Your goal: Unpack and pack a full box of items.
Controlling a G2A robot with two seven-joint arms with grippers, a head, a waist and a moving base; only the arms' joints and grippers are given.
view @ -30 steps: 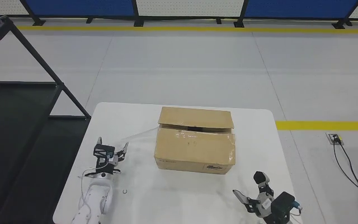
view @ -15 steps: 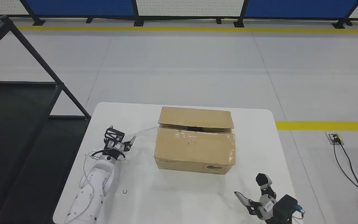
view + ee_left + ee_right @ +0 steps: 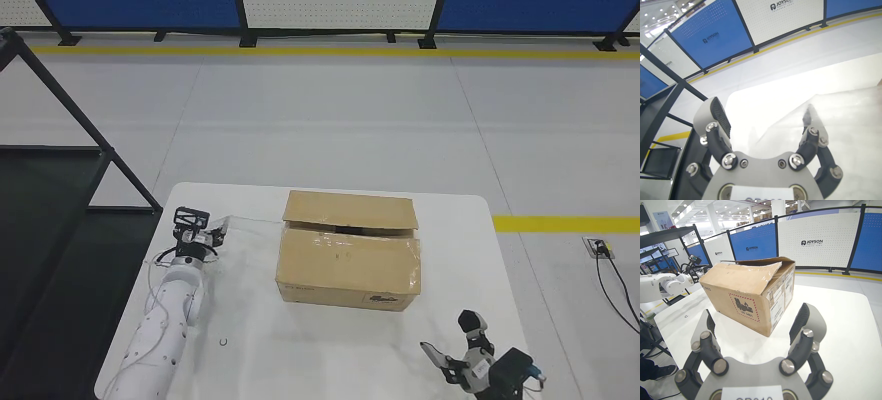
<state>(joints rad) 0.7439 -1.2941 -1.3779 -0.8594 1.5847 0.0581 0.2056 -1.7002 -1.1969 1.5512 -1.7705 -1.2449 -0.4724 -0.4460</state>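
Item: cardboard box (image 3: pixel 348 262) (image 3: pixel 745 291), brown, standing at the middle of the white table (image 3: pixel 330 345) (image 3: pixel 831 313). The top flaps are unsealed and slightly raised, with a dark gap along the seam and crinkled clear tape clinging to the edge of the flap nearer the robot. Printed labels and a red-hatched hazard mark are on the side walls. The contents are hidden. Left gripper (image 3: pixel 197 226) (image 3: pixel 762 108): over the table's left part, beside the box and apart from it, jaws spread wide. A clear tape strip (image 3: pixel 838 113) (image 3: pixel 250 222) is stuck to one finger (image 3: pixel 811 132) and runs as a thin line across to the box's upper left corner. Right gripper (image 3: pixel 450 340) (image 3: pixel 755 310): above the table's near right corner, well apart from the box and facing one of its corners, jaws spread wide with nothing between them. Sundry: a small C-shaped ring (image 3: pixel 226 344) (image 3: pixel 686 316) lying on the table near the left arm, apart from the box. Surroundings: a black frame (image 3: pixel 60 130) off the table's left side and blue and white partition panels (image 3: pixel 140 12) along the far floor.
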